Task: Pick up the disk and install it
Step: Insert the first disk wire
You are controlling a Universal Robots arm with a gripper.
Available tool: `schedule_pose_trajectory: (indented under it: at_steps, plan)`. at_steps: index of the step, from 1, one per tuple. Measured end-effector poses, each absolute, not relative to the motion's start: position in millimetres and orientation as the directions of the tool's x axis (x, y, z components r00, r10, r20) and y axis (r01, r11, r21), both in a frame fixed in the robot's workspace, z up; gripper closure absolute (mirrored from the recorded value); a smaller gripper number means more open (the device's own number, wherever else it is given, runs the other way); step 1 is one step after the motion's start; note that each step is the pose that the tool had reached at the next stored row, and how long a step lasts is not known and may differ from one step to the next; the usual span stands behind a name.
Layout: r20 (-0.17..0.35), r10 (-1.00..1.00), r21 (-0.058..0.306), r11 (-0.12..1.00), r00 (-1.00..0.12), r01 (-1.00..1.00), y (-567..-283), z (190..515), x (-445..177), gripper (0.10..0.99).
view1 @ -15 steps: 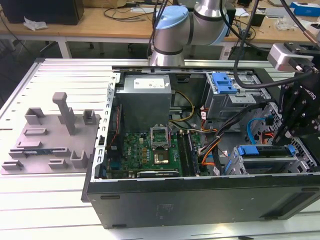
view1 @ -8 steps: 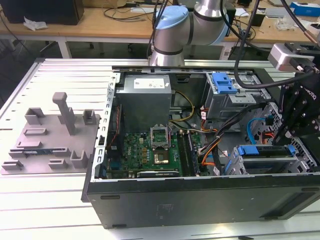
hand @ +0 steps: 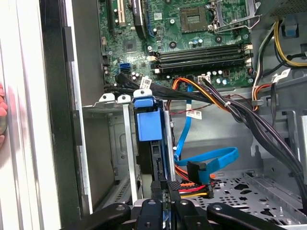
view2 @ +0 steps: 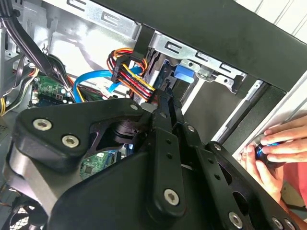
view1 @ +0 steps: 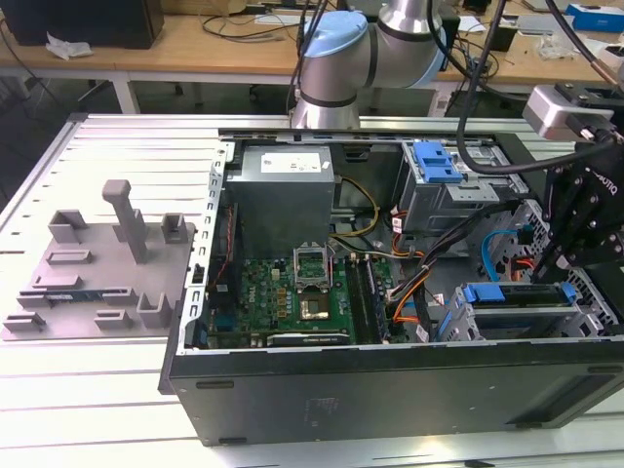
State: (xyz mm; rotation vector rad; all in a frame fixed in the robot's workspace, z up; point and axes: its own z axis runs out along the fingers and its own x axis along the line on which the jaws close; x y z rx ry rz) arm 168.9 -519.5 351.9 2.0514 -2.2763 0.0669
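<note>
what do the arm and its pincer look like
The arm has silver-grey tubular segments with light blue caps on the joints, and black cables run alongside it. The pincer is matt black, built of flat linkage bars dotted with silver screws. A small grey camera box is mounted near it.

Open computer case lies on the slatted table. Inside it, green motherboard mid-case, and toward the exterior view's right the disk sits in its grey cage, gripper right above. Beside the case, on the exterior view's left, a grey fixture plate; behind the case, the robot arm.
</note>
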Motion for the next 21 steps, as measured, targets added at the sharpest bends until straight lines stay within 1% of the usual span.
schedule_pose_trajectory:
  at_steps: [8, 21]
  plan:
    - [0.085, -0.994, 0.011, 0.075, -0.074, -0.997, -517.2, 352.0, 168.9, 0.922]
    - [0.085, -0.994, 0.009, 0.073, -0.072, -0.997, -517.4, 352.0, 166.7, 0.922]
